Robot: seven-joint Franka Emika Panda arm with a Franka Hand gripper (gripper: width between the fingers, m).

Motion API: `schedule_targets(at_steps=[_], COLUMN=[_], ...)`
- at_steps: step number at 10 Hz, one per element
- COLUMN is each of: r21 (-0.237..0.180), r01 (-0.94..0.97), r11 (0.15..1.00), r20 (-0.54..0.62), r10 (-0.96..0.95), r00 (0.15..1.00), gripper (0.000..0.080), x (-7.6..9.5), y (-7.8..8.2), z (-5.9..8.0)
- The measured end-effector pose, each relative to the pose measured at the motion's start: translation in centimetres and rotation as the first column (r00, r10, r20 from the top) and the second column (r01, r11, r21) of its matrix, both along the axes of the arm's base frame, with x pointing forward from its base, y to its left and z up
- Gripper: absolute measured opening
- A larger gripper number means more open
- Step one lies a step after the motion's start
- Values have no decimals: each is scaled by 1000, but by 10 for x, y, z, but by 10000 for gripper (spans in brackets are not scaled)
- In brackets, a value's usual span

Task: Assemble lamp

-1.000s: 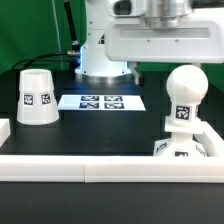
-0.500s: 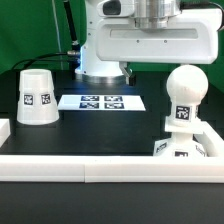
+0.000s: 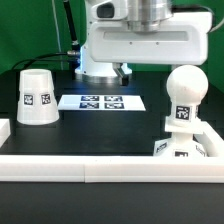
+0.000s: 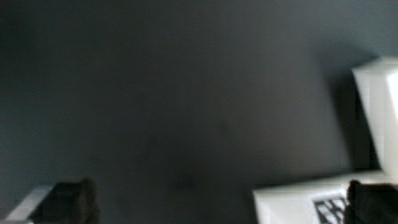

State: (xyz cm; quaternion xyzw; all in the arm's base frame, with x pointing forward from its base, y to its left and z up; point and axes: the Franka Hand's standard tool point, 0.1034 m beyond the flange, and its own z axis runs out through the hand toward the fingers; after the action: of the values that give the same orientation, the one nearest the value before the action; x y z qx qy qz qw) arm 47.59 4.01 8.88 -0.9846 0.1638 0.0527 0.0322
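Observation:
The shade (image 3: 37, 98), a white tapered cup, stands mouth down at the exterior view's left. The ball-headed bulb (image 3: 184, 96) stands upright on the square base block (image 3: 181, 150) at the exterior view's right. My gripper (image 3: 122, 73) hangs under its big white hand at the back, above the table behind the marker board (image 3: 100, 101), apart from all three parts. In the wrist view the gripper (image 4: 217, 205) is open and empty, its dark fingertips (image 4: 63, 200) far apart over the dark table. A tagged white corner (image 4: 311, 205) lies by one fingertip; I cannot tell what it is.
A long white rail (image 3: 110, 168) runs along the table's front, with a short white piece (image 3: 5, 130) at the exterior view's left. The arm's white base (image 3: 95, 62) stands behind the marker board. A white edge (image 4: 377, 105) shows in the wrist view.
The hand has moved toward the exterior view's left, and one dark fingertip now shows below it. The shade, bulb and base have not moved.

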Motion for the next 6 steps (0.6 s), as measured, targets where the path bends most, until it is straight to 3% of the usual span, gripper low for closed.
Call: schedule_targets(at_steps=[3, 6], r21=[8, -6], r01=[-71, -142], r11=[997, 990], r20=[-3, 45], r10=[71, 143], r00=[997, 989], gripper=[698, 698], x=[-37, -44], y=[-48, -88], z=[7, 12])
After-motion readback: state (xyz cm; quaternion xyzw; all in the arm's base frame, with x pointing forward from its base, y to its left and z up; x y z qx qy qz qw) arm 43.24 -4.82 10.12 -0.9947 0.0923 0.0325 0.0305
